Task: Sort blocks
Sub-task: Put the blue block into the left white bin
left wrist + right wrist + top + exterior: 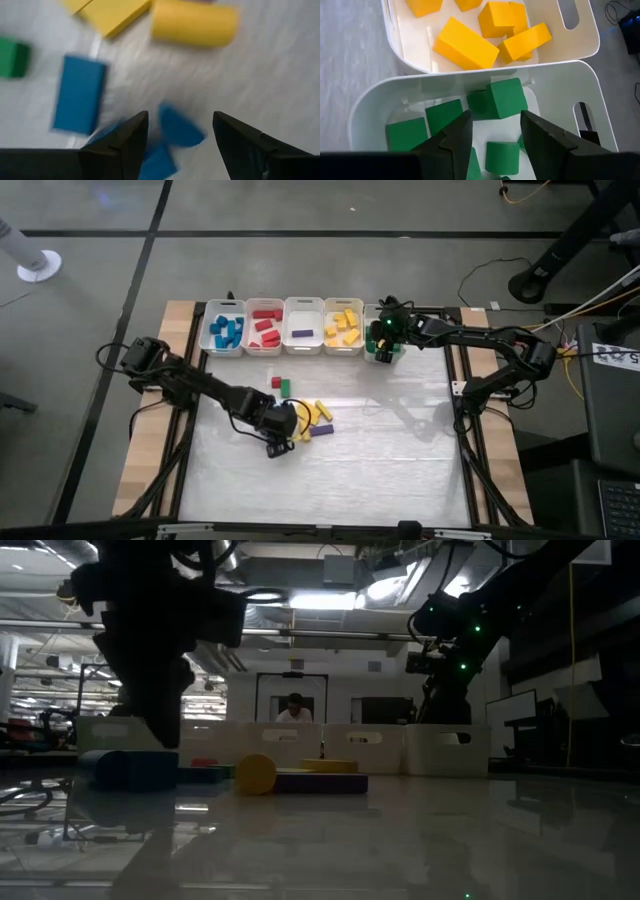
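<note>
Loose blocks lie on the table's middle: a red block (276,382), a green block (285,388), yellow blocks (318,412) and a purple bar (322,430). My left gripper (278,448) hangs open over this pile, pointing steeply down. In the left wrist view its fingers stand on either side of a blue half-round block (177,129) that lies on the table; a blue bar (79,95) and a yellow cylinder (194,22) lie close by. My right gripper (496,117) is open with nothing between its fingers, above the green bin (380,97), which holds several green blocks (506,97).
A row of white bins runs along the table's far edge: blue (226,330), red (265,328), purple (302,332), yellow (343,328), and green at the right end (397,350). The table's near half shows bare. A person shows in the room beyond (294,710).
</note>
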Robot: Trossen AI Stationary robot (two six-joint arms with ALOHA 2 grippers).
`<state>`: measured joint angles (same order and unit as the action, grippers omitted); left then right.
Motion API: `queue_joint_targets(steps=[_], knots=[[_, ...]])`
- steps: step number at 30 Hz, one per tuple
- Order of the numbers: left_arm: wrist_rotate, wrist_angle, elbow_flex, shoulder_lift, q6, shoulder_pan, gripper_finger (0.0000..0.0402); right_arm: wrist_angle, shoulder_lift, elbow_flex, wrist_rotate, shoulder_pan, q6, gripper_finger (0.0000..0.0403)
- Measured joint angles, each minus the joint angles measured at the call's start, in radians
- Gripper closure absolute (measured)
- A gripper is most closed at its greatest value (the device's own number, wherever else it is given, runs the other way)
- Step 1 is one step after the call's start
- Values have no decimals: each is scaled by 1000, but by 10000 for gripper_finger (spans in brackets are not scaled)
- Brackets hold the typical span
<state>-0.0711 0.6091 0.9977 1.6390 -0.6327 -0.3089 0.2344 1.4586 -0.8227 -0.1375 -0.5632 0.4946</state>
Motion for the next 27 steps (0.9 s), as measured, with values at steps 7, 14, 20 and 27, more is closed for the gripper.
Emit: queue_joint_targets(steps=[7, 14, 20, 27], knots=[[0, 92, 18, 0, -61, 18, 190, 1, 0, 0, 0, 0, 0, 236], [1, 45, 18, 0, -86, 14, 190, 0, 0, 0, 0, 0, 0, 236], [0, 29, 18, 0, -102, 14, 190, 1, 0, 0, 0, 0, 0, 236], [0, 27, 18, 19, -111, 1, 190, 1, 0, 0, 0, 0, 0, 236]])
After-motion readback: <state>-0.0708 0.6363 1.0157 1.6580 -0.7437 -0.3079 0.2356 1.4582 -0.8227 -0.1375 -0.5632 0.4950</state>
